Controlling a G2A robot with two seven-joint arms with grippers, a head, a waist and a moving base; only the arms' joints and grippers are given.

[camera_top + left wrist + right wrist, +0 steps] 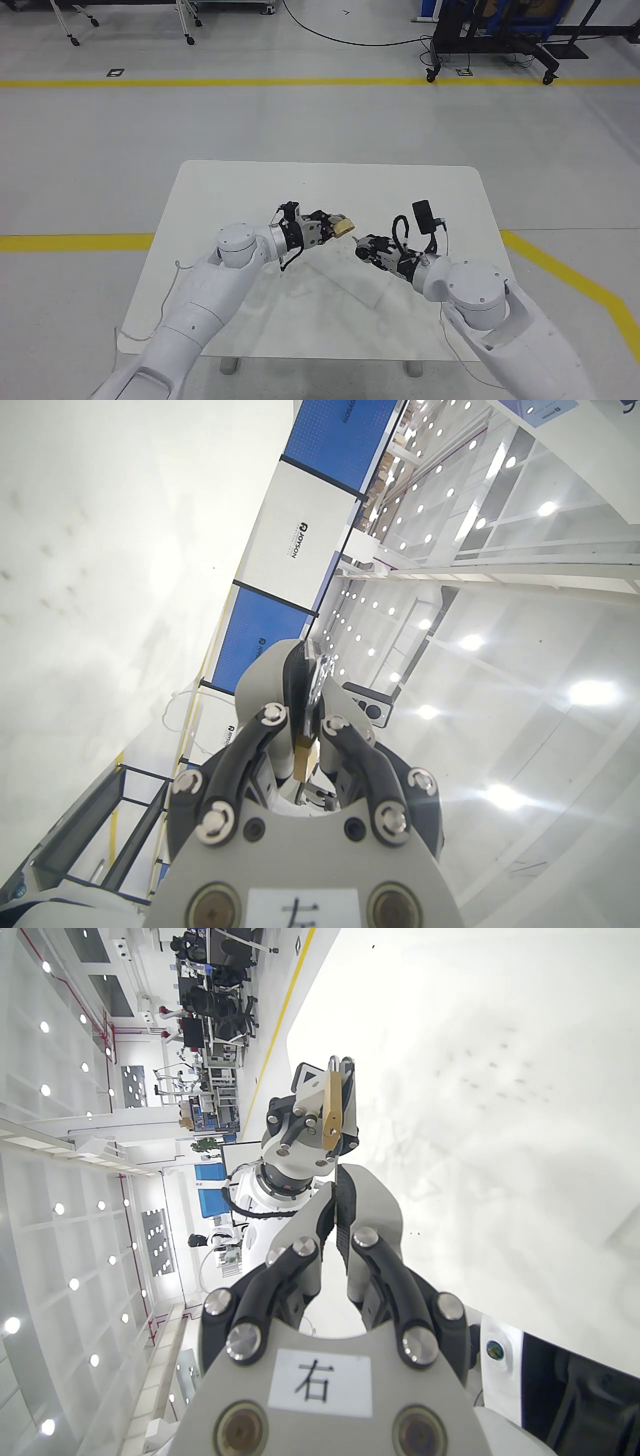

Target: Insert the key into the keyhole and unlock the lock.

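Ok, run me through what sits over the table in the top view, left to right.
left arm → lock → right pincer → right arm

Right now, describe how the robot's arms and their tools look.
Left arm and right arm: white rounded shells, black cables at the wrists. Left tool and right tool: grey base, black linkage bars with silver bolts, white fingers with black pads, white label bearing one character.
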